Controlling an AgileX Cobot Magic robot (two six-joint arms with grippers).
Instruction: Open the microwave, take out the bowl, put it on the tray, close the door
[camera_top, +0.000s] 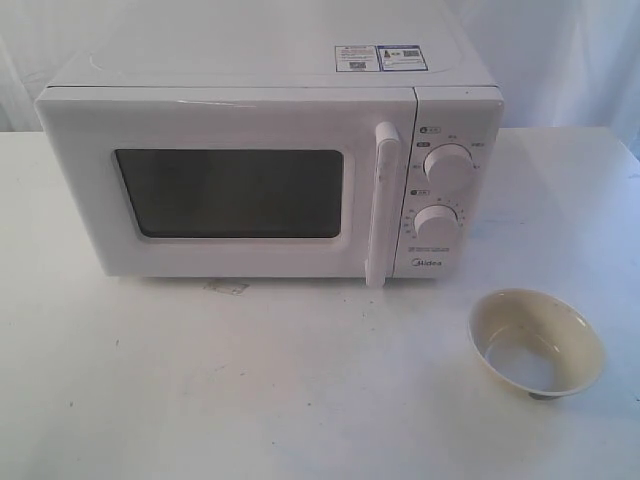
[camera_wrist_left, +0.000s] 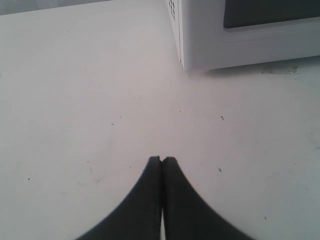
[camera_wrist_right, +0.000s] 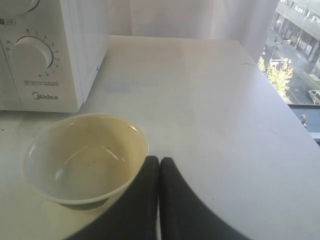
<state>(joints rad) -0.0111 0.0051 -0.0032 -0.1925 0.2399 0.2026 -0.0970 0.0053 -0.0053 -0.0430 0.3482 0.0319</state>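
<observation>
The white Midea microwave (camera_top: 270, 160) stands at the back of the table with its door (camera_top: 230, 185) shut, the vertical bar handle (camera_top: 382, 205) flat against the front. The cream-beige bowl (camera_top: 536, 342) rests upright and empty on the bare tabletop at the front right, below the knobs. No tray shows in any view. In the right wrist view the bowl (camera_wrist_right: 86, 159) lies just beside my right gripper (camera_wrist_right: 159, 160), which is shut with nothing held. My left gripper (camera_wrist_left: 162, 160) is shut too, over bare table near the microwave's lower left corner (camera_wrist_left: 200, 45). Neither gripper appears in the exterior view.
The white table (camera_top: 200, 380) spreads in front of the microwave. A small patch of tape or a stain (camera_top: 226, 287) lies under the door's edge. Two round knobs (camera_top: 447, 165) sit on the right panel. A window with the street outside (camera_wrist_right: 295, 55) lies past the table's right edge.
</observation>
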